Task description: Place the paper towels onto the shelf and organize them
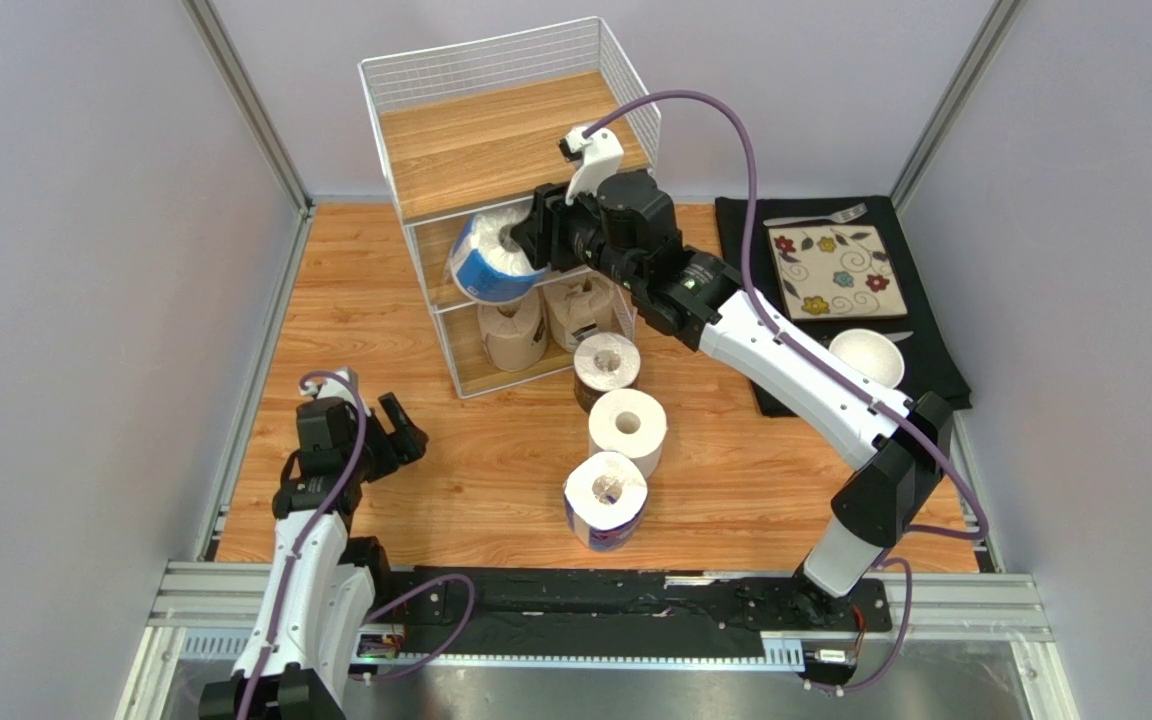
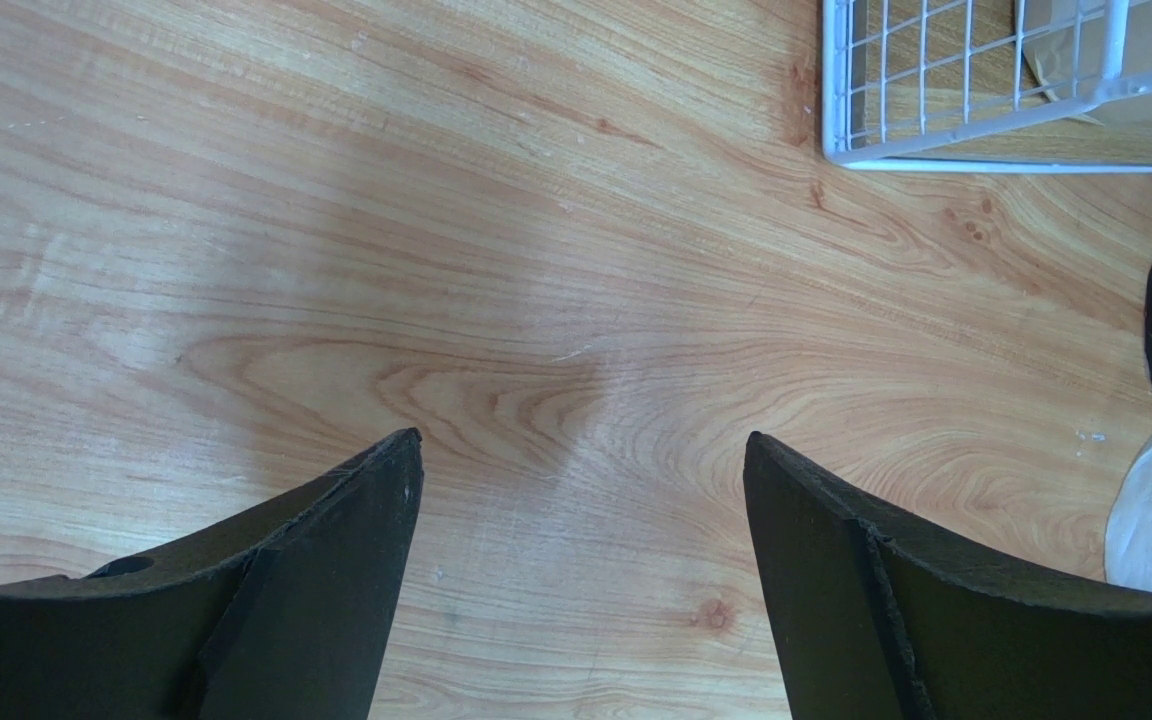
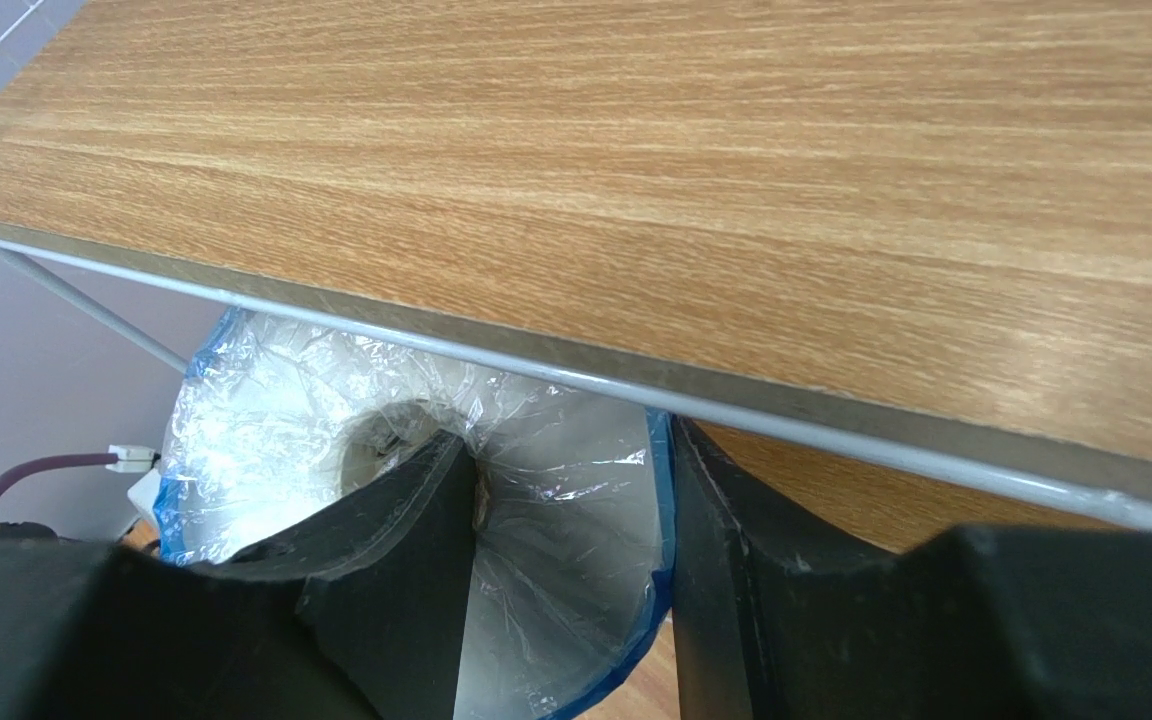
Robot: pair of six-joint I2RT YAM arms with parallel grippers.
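Gripping a blue-wrapped roll [image 1: 485, 258], the right hand [image 1: 534, 237] is half closed; left hand [image 2: 582, 453] gapes open.

I have my right arm [image 1: 778, 353] stretched far forward and across to the left, forearm rising from a low elbow, wrist about level. The right gripper [image 1: 540, 237] is half closed, its fingers [image 3: 387, 555] pinching the wall of a blue-wrapped roll [image 1: 486, 258]. My left arm [image 1: 304, 548] sits folded near its base, wrist tipped down. The left gripper [image 2: 582, 450] has its fingers spread wide, with nothing between them.
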